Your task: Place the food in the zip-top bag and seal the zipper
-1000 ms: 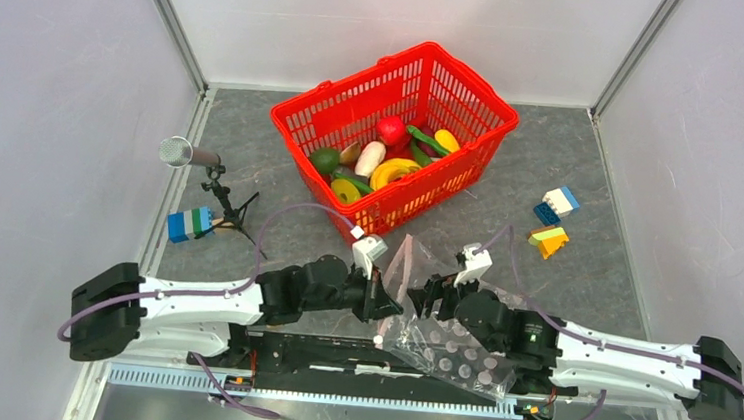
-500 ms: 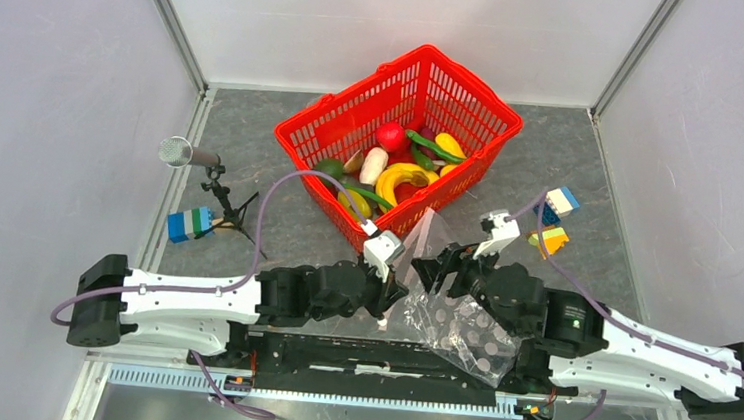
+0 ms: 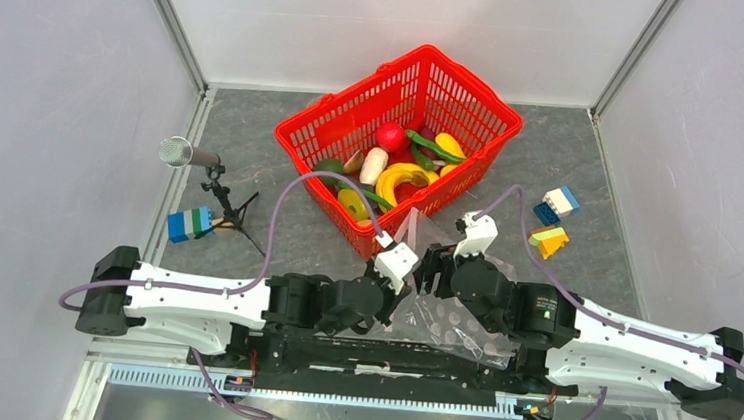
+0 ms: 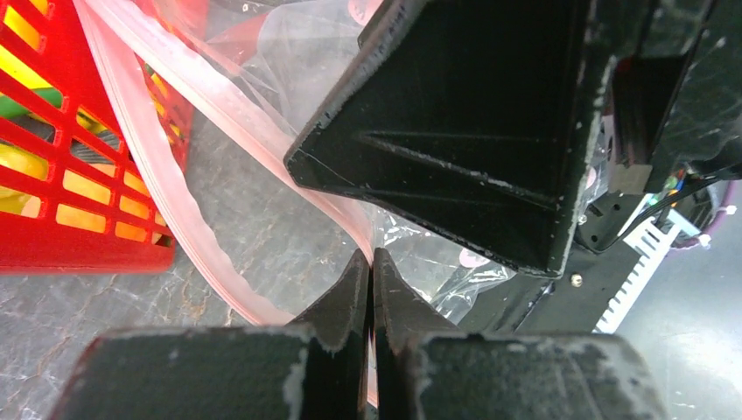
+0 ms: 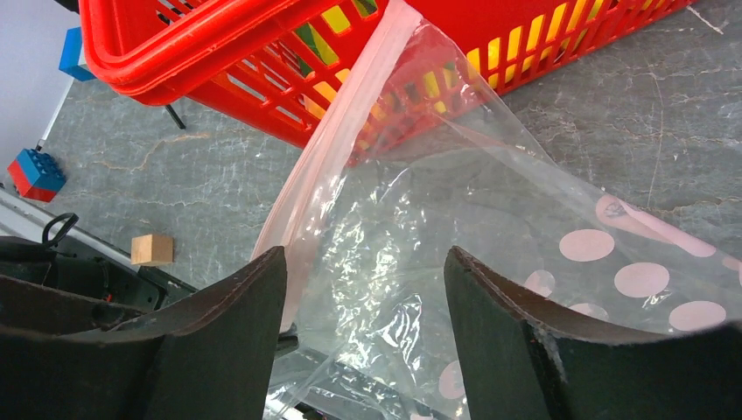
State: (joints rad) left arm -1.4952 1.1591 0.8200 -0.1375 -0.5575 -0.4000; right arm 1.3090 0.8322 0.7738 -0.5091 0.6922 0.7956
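The zip-top bag [image 3: 452, 319] is clear with pale pink dots and lies between my two grippers at the near edge, its mouth raised toward the red basket [image 3: 306, 133]. My left gripper [image 3: 399, 294] is shut on the pink zipper [image 4: 175, 197]; in the left wrist view the strip runs into the closed tips [image 4: 373, 255]. My right gripper [image 3: 431, 275] is open over the bag, empty; its fingers [image 5: 236, 324] straddle the clear film [image 5: 490, 219] beside the zipper [image 5: 350, 114]. The food [image 3: 396, 177] sits in the basket: a red piece [image 3: 390, 136], yellow, green and white pieces.
A microphone on a small tripod [image 3: 190, 156] stands at the left, with a brick stack [image 3: 189, 223] beside it. Coloured bricks [image 3: 554, 201] [image 3: 547, 241] lie at the right. A wooden cube [image 5: 152, 248] lies near the front rail. The basket wall [image 5: 219, 52] is just beyond the bag.
Both grippers have moved up at the bag's mouth, and the mouth edge has risen toward the basket. The basket shifted slightly a second ago and has stayed still since.
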